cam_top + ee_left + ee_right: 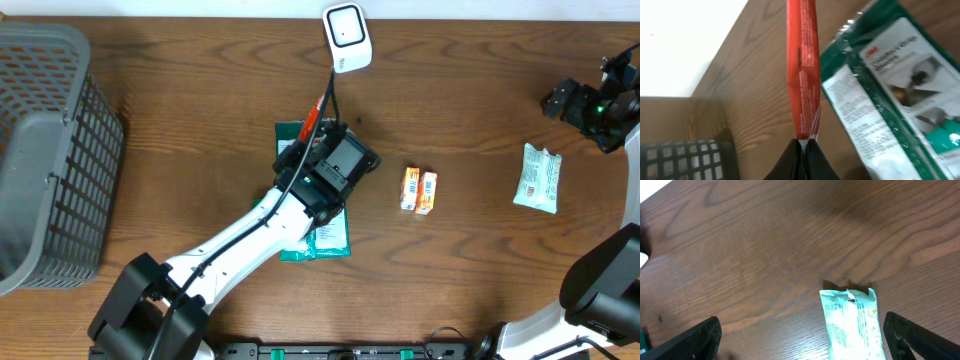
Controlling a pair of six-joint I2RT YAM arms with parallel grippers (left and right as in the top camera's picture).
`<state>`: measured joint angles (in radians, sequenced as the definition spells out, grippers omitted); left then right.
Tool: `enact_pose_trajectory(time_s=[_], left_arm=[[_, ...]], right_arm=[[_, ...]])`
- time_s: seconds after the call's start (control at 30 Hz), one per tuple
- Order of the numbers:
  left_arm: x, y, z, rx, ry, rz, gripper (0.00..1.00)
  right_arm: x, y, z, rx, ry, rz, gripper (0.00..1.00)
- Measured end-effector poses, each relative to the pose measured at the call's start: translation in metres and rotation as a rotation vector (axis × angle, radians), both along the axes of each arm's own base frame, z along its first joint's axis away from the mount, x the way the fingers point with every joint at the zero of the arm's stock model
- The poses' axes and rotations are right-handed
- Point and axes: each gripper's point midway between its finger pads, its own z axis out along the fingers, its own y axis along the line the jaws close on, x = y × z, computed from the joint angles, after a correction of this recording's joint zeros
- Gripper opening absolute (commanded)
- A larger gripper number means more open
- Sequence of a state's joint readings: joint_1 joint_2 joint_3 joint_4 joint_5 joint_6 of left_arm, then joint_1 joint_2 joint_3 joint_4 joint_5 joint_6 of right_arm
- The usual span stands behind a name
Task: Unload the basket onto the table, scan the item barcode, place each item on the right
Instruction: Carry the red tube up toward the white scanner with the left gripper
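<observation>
Our left gripper (pixel 804 147) pinches a flat, crinkly red packet (pixel 802 70) above a glossy green pack (pixel 890 90); our right gripper (pixel 805 337) stands spread wide near a pale wrapper (pixel 852 322).

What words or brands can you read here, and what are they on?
"3M": on the green packet; its other print is blurred.
Red packet: small print, too blurred to read.
White packet: print too small to read.
Orange boxes: labels too small to read.
</observation>
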<state>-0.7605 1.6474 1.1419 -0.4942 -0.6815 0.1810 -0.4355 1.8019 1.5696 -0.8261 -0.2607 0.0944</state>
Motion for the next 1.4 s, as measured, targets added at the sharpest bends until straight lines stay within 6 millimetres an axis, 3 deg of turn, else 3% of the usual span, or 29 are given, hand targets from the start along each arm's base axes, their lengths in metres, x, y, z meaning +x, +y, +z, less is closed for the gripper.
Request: enact_pose_trajectory(time_s=[0.13,0.3,0.5,0.77,1.07,1.4], left_arm=[[-0.004,-0.011,-0.004,-0.022,0.025,-0.041,0.07],[0.008,-0.027,0.006,-0.045,-0.027,-0.107,0.07],[0.04,-0.042,0.046,-0.027,-0.22,-0.166,0.07],[0.066,-0.039,0.096,0.034,-0.314,-0.193,0.07],[0.057,-0.056,0.077,-0.008,-0.21,-0.307,0.07],[0.073,-0.068,0.102,0.005,-0.309,-0.394,0.07]], right_arm=[[0.0,0.0,0.0,0.0,0.0,0.0,0.99],[0.0,0.0,0.0,0.0,0.0,0.0,0.99],[0.0,0.0,0.0,0.0,0.0,0.0,0.99],[0.0,0.0,0.0,0.0,0.0,0.0,0.99],[0.0,0.0,0.0,0.0,0.0,0.0,0.99],[0.0,0.0,0.0,0.0,0.0,0.0,0.99]])
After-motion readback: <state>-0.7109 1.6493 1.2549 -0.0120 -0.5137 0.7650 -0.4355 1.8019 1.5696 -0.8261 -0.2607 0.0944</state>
